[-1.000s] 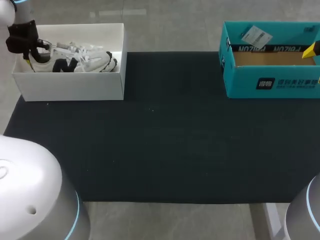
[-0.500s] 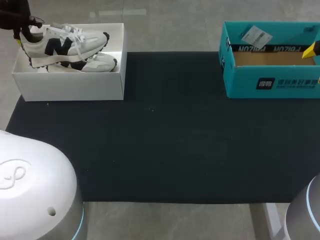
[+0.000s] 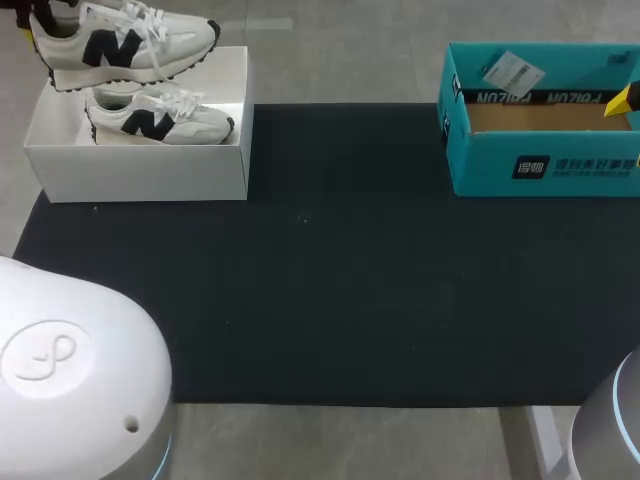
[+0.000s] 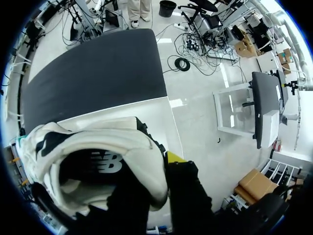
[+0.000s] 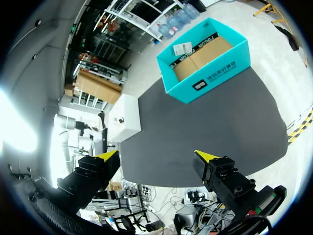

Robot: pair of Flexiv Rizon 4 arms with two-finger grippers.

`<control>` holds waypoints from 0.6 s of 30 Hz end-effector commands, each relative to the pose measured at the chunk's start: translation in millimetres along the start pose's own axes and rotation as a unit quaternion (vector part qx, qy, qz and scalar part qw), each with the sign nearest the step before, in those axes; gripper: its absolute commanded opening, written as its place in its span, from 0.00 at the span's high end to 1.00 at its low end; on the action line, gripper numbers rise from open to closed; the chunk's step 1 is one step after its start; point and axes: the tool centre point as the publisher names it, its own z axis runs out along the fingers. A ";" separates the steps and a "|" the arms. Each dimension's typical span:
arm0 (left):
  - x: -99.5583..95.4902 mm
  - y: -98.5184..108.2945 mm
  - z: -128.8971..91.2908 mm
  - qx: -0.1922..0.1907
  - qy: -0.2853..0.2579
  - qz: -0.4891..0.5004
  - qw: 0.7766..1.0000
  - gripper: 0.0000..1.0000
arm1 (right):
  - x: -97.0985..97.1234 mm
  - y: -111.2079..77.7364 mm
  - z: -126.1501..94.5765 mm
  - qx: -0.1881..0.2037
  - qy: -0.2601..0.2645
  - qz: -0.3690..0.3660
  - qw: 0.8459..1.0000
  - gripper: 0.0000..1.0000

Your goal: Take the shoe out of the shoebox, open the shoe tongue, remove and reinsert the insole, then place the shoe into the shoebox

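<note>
The shoe [image 3: 125, 42], level with the rim of the white shoebox [image 3: 140, 172] half a second earlier, now hangs above it, uncovering the second shoe [image 3: 160, 118] inside. Only the left wrist view shows the left gripper [image 4: 157, 169] clamped on the shoe's heel wall, one finger inside and one outside. Only the right wrist view shows the right gripper [image 5: 157, 155] spread wide, empty, over the black mat [image 5: 205, 112].

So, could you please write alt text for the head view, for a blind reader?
The left gripper holds a white shoe by its heel above an open white shoebox, where a second shoe lies. A teal box stands at the far right of the black mat.
</note>
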 end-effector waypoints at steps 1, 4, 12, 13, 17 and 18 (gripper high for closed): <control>-1.6 -8.3 -19.4 -0.012 0.002 -0.002 1.000 1.00 | 0.2 0.5 0.9 0.000 -0.001 0.001 1.000 0.00; -2.0 -8.9 -23.5 -0.018 0.002 -0.003 1.000 1.00 | 0.2 0.5 0.9 0.000 -0.001 0.001 1.000 0.00; -2.0 -8.9 -23.5 -0.018 0.002 -0.003 1.000 1.00 | 0.2 0.5 0.9 0.000 -0.001 0.001 1.000 0.00; -2.0 -8.9 -23.5 -0.018 0.002 -0.003 1.000 1.00 | 0.2 0.5 0.9 0.000 -0.001 0.001 1.000 0.00; -2.0 -8.9 -23.5 -0.018 0.002 -0.003 1.000 1.00 | 0.2 0.5 0.9 0.000 -0.001 0.001 1.000 0.00; -2.0 -8.9 -23.5 -0.018 0.002 -0.003 1.000 1.00 | 0.2 0.5 0.9 0.000 -0.001 0.001 1.000 0.00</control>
